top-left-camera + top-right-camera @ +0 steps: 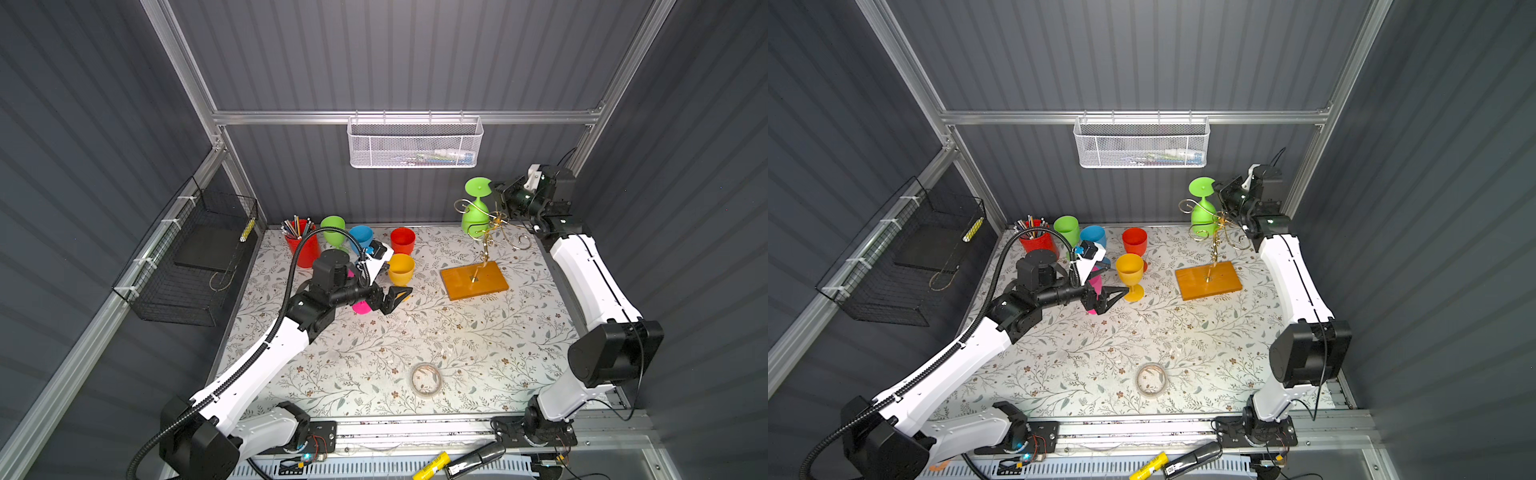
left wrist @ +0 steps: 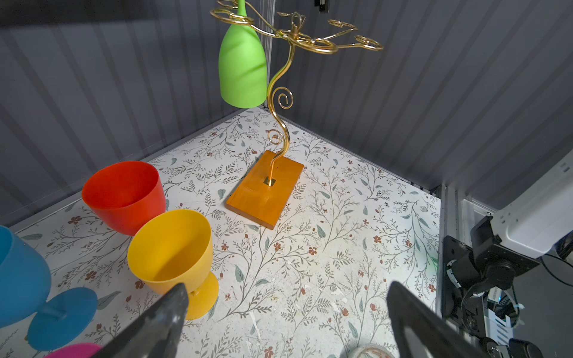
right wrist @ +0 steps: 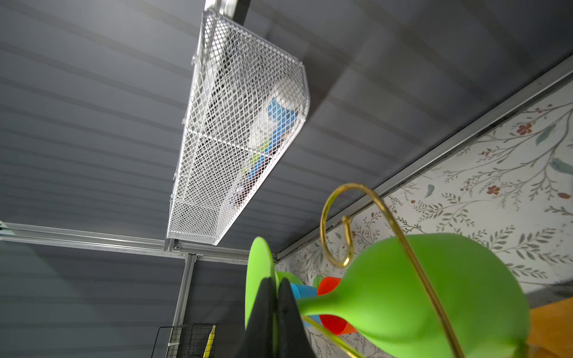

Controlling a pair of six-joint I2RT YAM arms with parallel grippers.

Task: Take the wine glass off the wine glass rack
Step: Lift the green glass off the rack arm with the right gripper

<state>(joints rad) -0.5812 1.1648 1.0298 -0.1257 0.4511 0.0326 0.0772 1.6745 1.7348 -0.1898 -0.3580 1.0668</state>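
A green wine glass (image 1: 473, 222) (image 1: 1202, 218) hangs bowl down, slightly tilted, on the wine glass rack, a gold wire tree on an orange-brown wooden base (image 1: 473, 280) (image 1: 1208, 280) (image 2: 263, 192). In the left wrist view the green wine glass (image 2: 243, 71) has its stem in a curled arm. My right gripper (image 1: 494, 195) (image 1: 1219, 193) (image 3: 276, 280) is shut on the glass's flat round foot (image 3: 255, 272); the bowl (image 3: 418, 294) lies behind a gold arm (image 3: 350, 185). My left gripper (image 1: 399, 297) (image 1: 1117, 293) (image 2: 286, 288) hovers open and empty over the mat, beside a yellow goblet.
Green (image 1: 332, 230), blue (image 1: 360, 237), red (image 1: 402, 240) and yellow (image 1: 401, 269) goblets stand at the back left; a pink one (image 1: 361, 307) lies under the left arm. A red pencil cup (image 1: 301, 245), tape roll (image 1: 426, 379), white mesh basket (image 1: 415, 143) and black wire basket (image 1: 195, 257) surround them.
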